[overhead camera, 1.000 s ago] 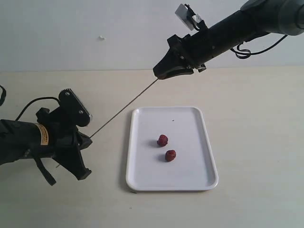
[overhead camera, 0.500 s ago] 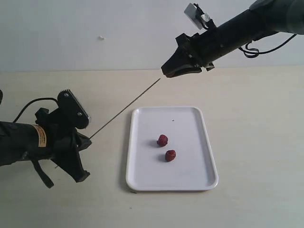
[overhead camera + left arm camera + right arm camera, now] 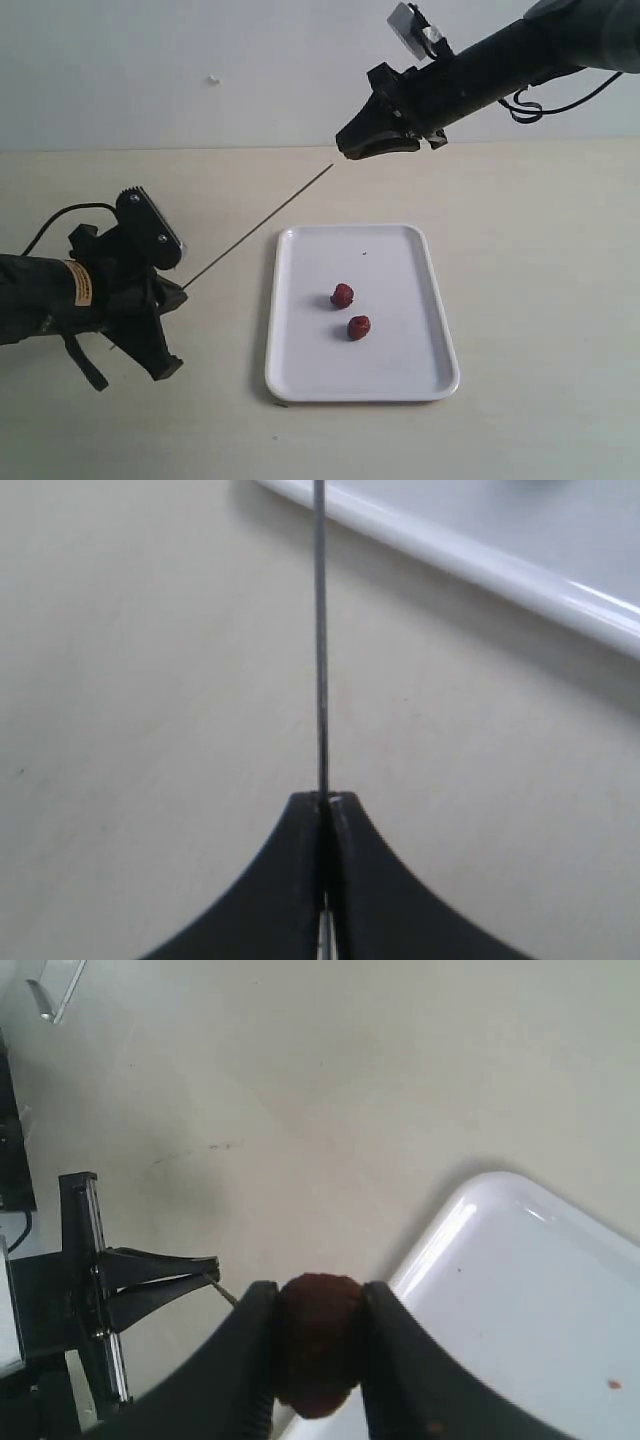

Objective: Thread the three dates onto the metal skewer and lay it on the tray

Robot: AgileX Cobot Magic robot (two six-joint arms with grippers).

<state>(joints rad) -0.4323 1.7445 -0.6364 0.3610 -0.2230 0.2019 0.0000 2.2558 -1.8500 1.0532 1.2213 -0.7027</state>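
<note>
The table [image 3: 530, 300] carried the white tray [image 3: 400, 380], which lay between the two arms. The left gripper [image 3: 178, 291] hung low over the table, beside the tray's left edge, and its jaws were pressed together on one end of the skewer [image 3: 260, 225]. From there the thin rod rose on a slant toward the right gripper [image 3: 345, 150], which was held in the air beyond the tray's far edge. That gripper was pinching one date [image 3: 318, 1345] between its jaws. The free tip of the rod ended just beside this fruit, but I cannot tell whether it touched it. A second date [image 3: 342, 295] and a third date [image 3: 359, 327] lay loose near the middle of the tray, close together but apart.

The step in hand seemed to be the threading of the first fruit — none sat on the rod yet. The next move probably called for bringing the middle of the fruit exactly in line with the tip, then pushing along the rod while the left side held firm. A tip off the centre could slide on the wrinkled skin.
</note>
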